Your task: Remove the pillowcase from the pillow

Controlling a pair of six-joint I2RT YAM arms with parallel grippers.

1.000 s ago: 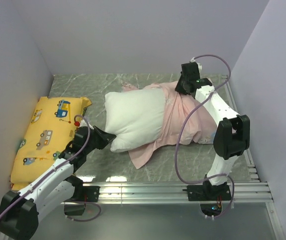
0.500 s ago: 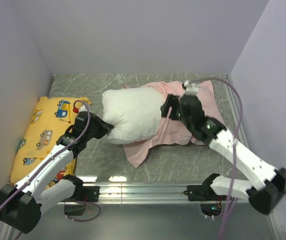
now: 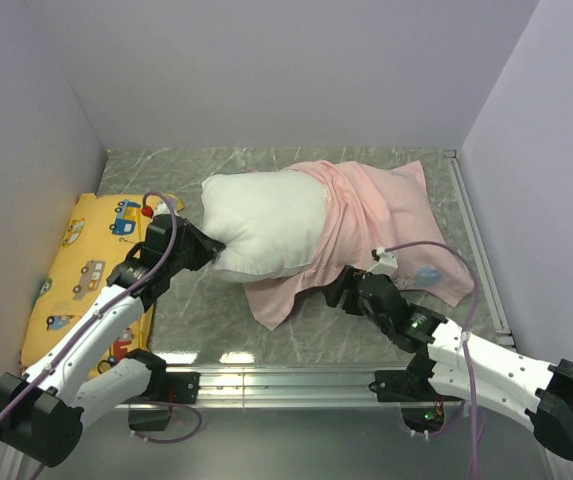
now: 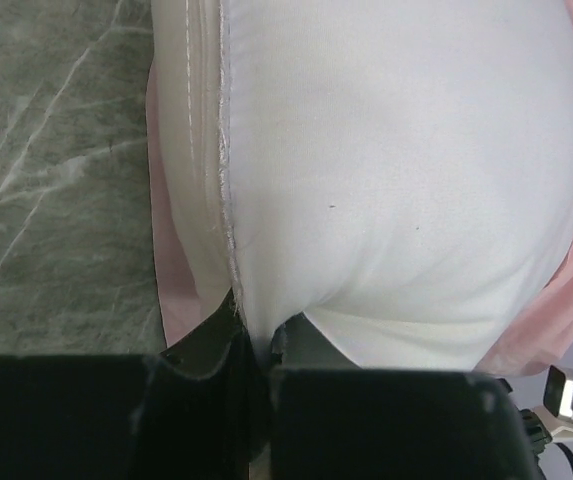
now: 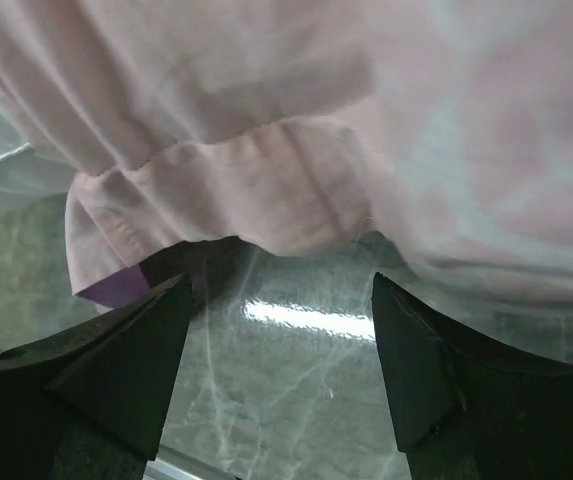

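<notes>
The plump white pillow (image 3: 264, 225) lies mid-table, its right half still inside the pale pink pillowcase (image 3: 378, 212), which is bunched at the pillow's middle and trails toward the front. My left gripper (image 3: 209, 257) is shut on the pillow's left corner; in the left wrist view the pillow (image 4: 396, 180) has its seam pinched in that gripper (image 4: 256, 338). My right gripper (image 3: 339, 291) hovers low at the pillowcase's front edge, open. In the right wrist view the gripper (image 5: 281, 300) has only bare table between its fingers, and the pillowcase (image 5: 296, 130) hangs just beyond them.
A yellow pillow printed with vehicles (image 3: 84, 272) lies along the left wall. Walls close in the grey marble table (image 3: 186, 170) on three sides. A metal rail (image 3: 306, 380) with both arm bases runs along the near edge.
My right gripper let go of the pillowcase at the far right, opened, and swung back to the near edge of the fabric. The left arm drew the pillow slightly left and back.
</notes>
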